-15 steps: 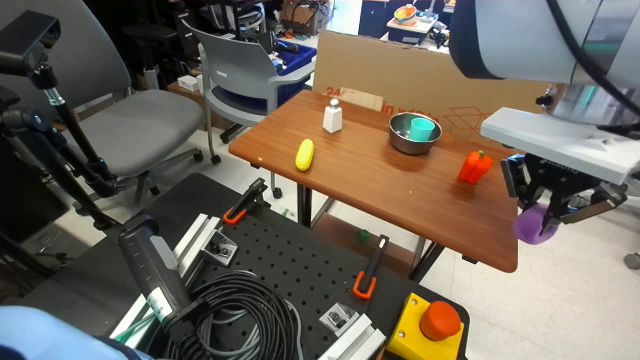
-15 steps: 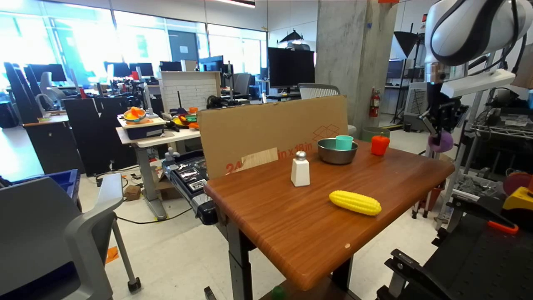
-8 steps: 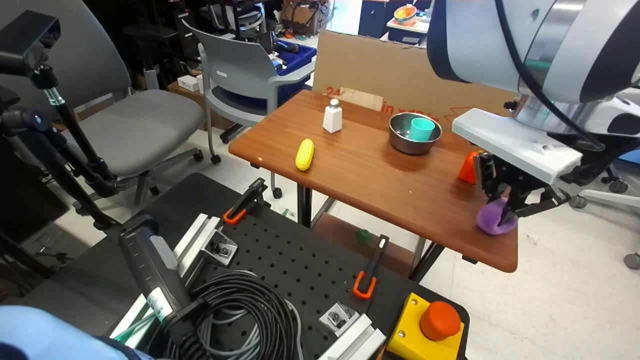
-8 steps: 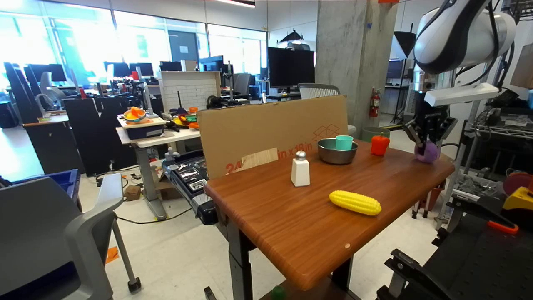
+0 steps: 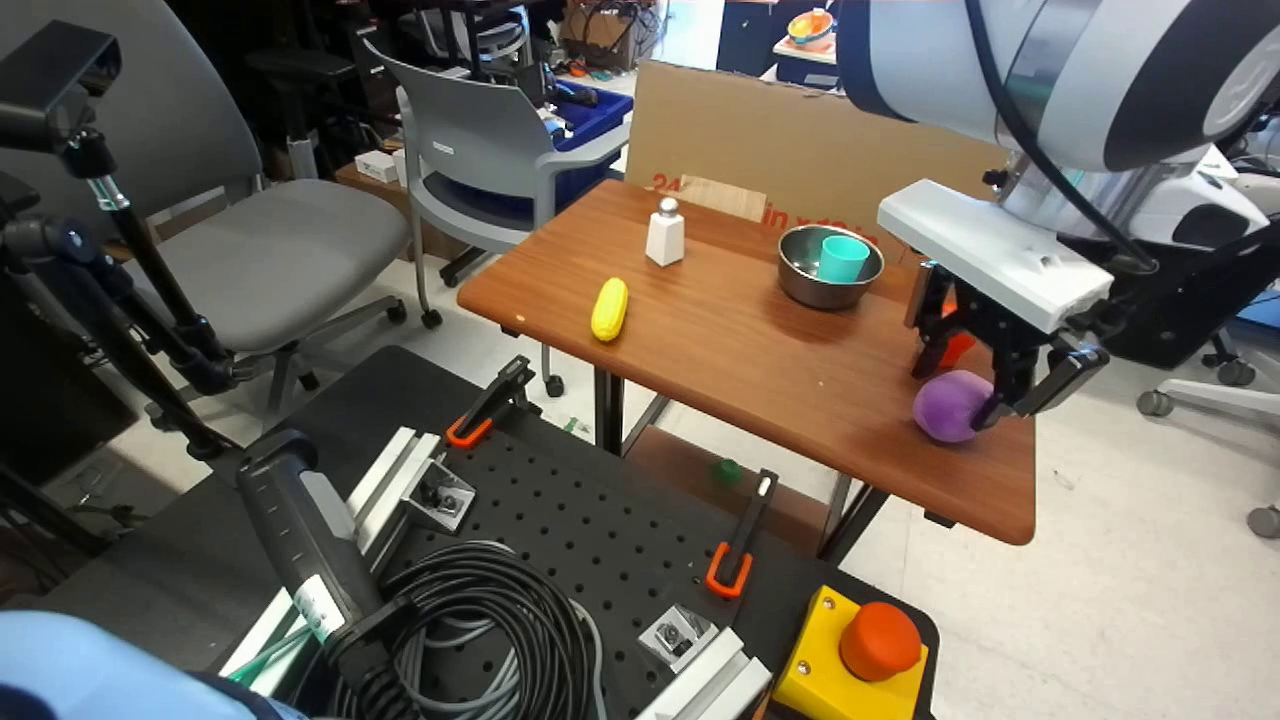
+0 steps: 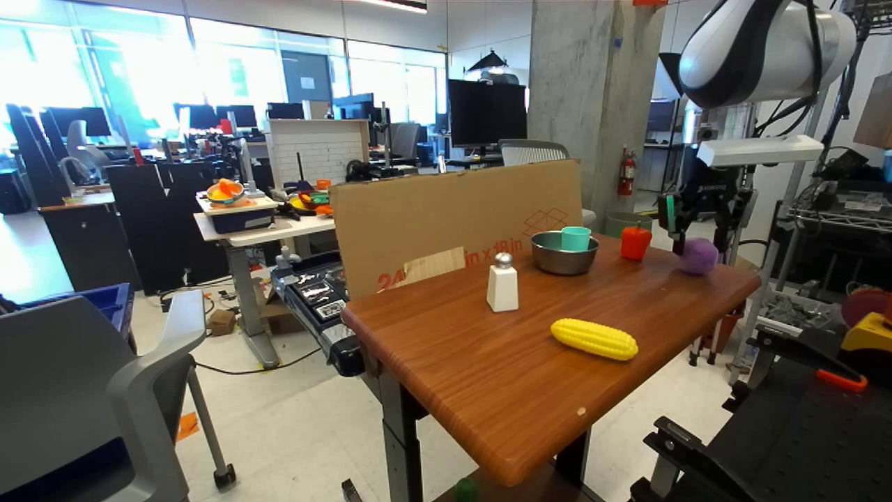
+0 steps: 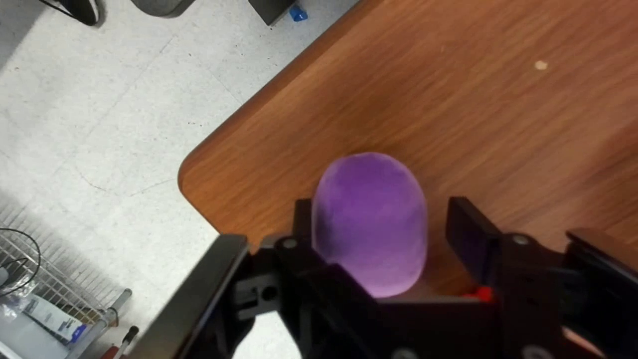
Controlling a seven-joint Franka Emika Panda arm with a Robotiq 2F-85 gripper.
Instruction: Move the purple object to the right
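Observation:
The purple object (image 5: 948,408), a smooth rounded lump, appears to sit on the wooden table (image 5: 760,380) near its end corner, in both exterior views. My gripper (image 5: 955,390) points down around it with the jaws spread. In the wrist view the purple object (image 7: 371,219) lies between the fingers of the gripper (image 7: 383,214). A visible gap separates it from the right-hand finger (image 7: 471,234). On the left side it overlaps the other finger, so whether they touch I cannot tell. Its underside is hidden.
Close behind the gripper stands an orange-red pepper (image 6: 635,242). Farther along the table are a metal bowl (image 5: 828,292) holding a turquoise cup (image 5: 843,258), a white shaker (image 5: 665,237) and yellow corn (image 5: 609,310). A cardboard panel (image 5: 780,140) borders the back edge.
My gripper carried the purple object from beyond the table's end inward over the tabletop and lowered it. Between half a second ago and now the fingers have spread apart from around it.

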